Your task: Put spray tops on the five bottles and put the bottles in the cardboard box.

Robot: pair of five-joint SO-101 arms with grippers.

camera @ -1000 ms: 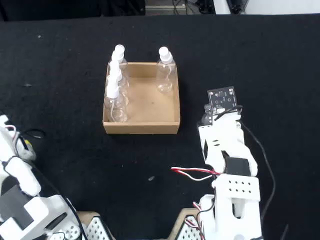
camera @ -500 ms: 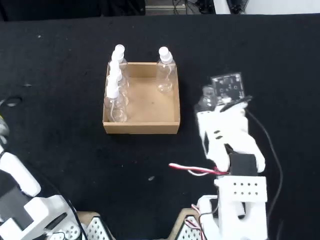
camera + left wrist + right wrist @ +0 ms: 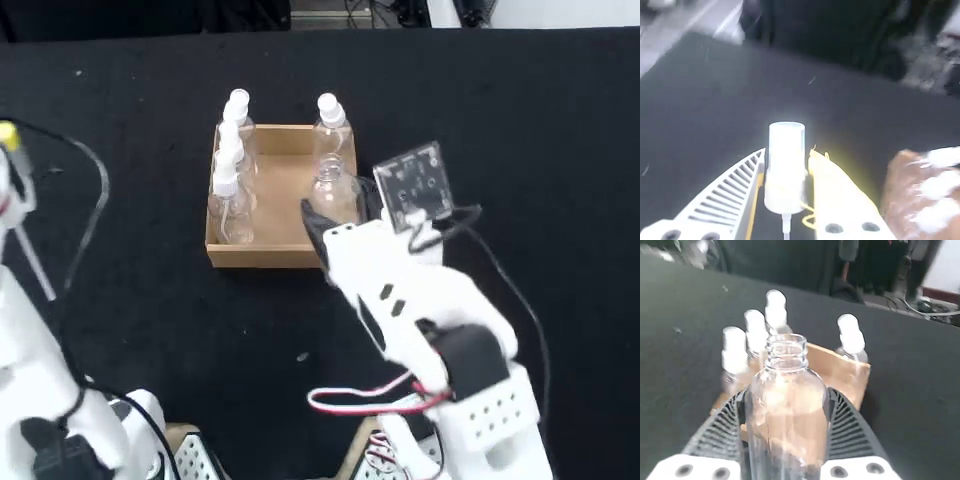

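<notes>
My right gripper is shut on a clear bottle with an open neck and no spray top. In the high view this bottle is held upright over the right side of the cardboard box, with the right gripper around it. Three capped bottles stand along the box's left wall, and another capped bottle stands at its back right corner. My left gripper is shut on a white spray top, whose tube hangs down. That left gripper is raised at the table's left edge.
A black cloth covers the table. The right arm's white body stretches from the front edge toward the box. A red and white cable loops beside it. The left arm's base fills the front left corner.
The right arm has swung left, carrying the open bottle from beside the box's right wall to over the box. The left arm has risen along the left edge.
</notes>
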